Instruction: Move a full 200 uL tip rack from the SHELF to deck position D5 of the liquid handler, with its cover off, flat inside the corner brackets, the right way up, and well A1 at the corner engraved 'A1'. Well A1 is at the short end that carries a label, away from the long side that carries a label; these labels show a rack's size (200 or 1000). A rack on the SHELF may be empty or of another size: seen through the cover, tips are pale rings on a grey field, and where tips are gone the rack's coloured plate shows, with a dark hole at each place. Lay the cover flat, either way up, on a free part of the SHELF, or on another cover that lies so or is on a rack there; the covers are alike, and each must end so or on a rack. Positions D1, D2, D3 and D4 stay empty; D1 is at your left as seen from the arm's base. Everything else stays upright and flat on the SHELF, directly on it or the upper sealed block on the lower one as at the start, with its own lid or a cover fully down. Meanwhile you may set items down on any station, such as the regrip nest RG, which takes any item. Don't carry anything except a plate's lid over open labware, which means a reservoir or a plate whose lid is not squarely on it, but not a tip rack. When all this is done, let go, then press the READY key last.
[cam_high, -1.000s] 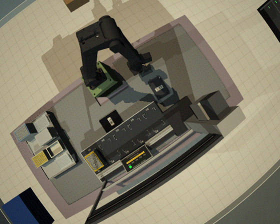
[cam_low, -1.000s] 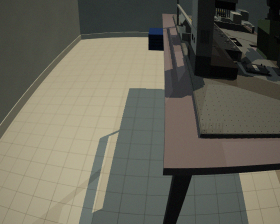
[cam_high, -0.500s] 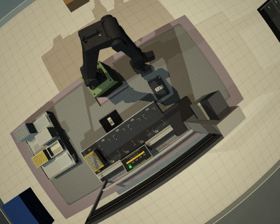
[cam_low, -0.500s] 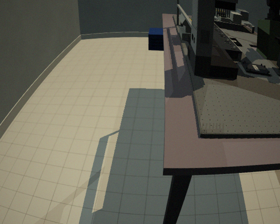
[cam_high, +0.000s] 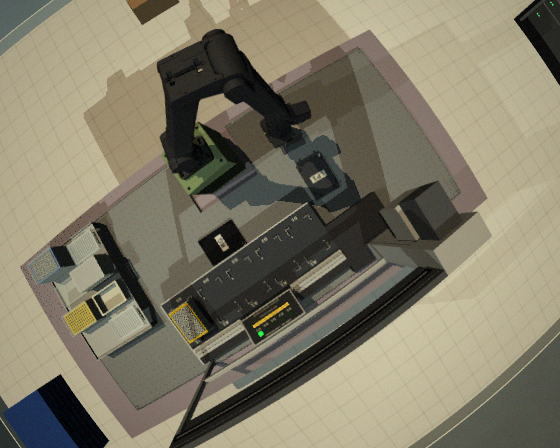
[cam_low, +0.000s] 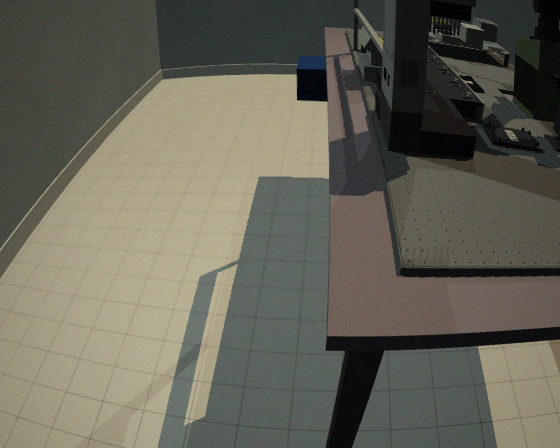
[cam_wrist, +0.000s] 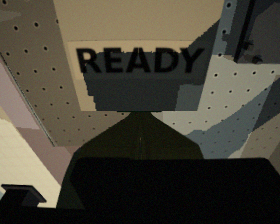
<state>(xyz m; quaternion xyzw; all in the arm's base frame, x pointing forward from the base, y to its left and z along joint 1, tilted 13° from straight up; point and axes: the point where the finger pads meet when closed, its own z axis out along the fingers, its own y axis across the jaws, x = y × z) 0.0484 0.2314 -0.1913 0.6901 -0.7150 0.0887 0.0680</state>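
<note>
A yellow-plated tip rack (cam_high: 187, 322) without a cover sits in the leftmost deck position of the liquid handler (cam_high: 260, 270). Pale tips fill it. The READY key (cam_high: 317, 176) is a tan block with black lettering, on the table beside the arm's base. It also shows in the wrist view (cam_wrist: 140, 60), with its label just beyond my fingertips. My gripper (cam_wrist: 140, 111) (cam_high: 287, 137) is shut and empty. It hangs close above the near edge of the key.
The shelf (cam_high: 92, 291) at the left holds a blue rack (cam_high: 44, 265), a yellow rack (cam_high: 80, 317), pale covers and blocks. The black regrip nest (cam_high: 221, 242) lies before the deck. A grey box (cam_high: 425, 210) stands at the deck's right end.
</note>
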